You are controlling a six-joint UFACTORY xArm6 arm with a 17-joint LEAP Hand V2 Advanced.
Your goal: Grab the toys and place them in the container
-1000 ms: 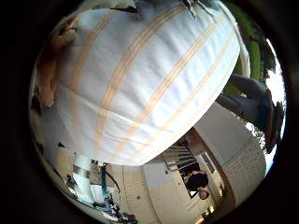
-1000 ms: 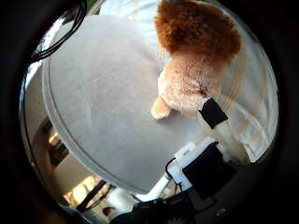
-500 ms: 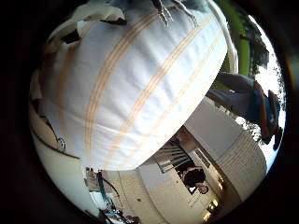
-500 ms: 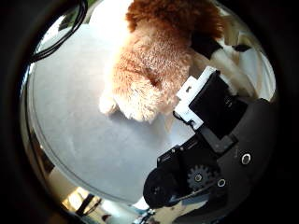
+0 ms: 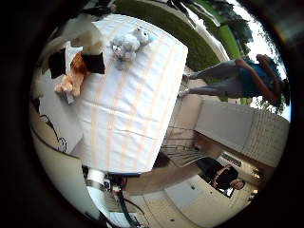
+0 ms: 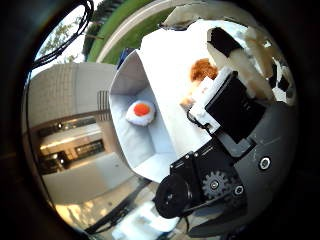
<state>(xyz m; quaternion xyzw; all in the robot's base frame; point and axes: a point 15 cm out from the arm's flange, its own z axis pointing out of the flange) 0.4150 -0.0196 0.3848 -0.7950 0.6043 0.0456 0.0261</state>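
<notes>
- White-walled container (image 6: 125, 85) sits on the table, and the only thing in it is a fried-egg plush toy (image 6: 140, 112), white with an orange yolk, lying on its floor.
- Striped cloth (image 5: 137, 109), white with pale orange lines, covers the table next to it; a grey plush animal (image 5: 127, 45) lies on it near the far edge.
- Robot hand (image 6: 235, 100) has its fingers above the tan lion plush (image 5: 73, 78) on the table, orange mane showing between the white and black parts.
- Compared with half a second back: the lion filled the thumb-side view on the grey surface; now the hand's much higher, the lion's down on the table, and the whole table plus container shows.
</notes>
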